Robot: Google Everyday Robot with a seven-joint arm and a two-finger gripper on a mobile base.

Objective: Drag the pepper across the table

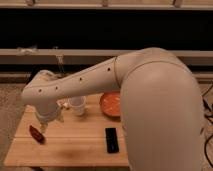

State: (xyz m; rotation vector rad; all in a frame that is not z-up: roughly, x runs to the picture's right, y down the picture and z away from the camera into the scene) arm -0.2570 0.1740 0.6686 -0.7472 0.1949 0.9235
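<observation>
The pepper is a small dark red tapered object lying near the left edge of the light wooden table. My gripper hangs from the white arm's wrist, well above and to the right of the pepper. It does not touch the pepper. The big white arm reaches in from the right and hides the table's right part.
A flat black rectangular device lies at the table's front middle. A round orange-red dish and a white cup stand at the back. A small pale object sits left of the cup.
</observation>
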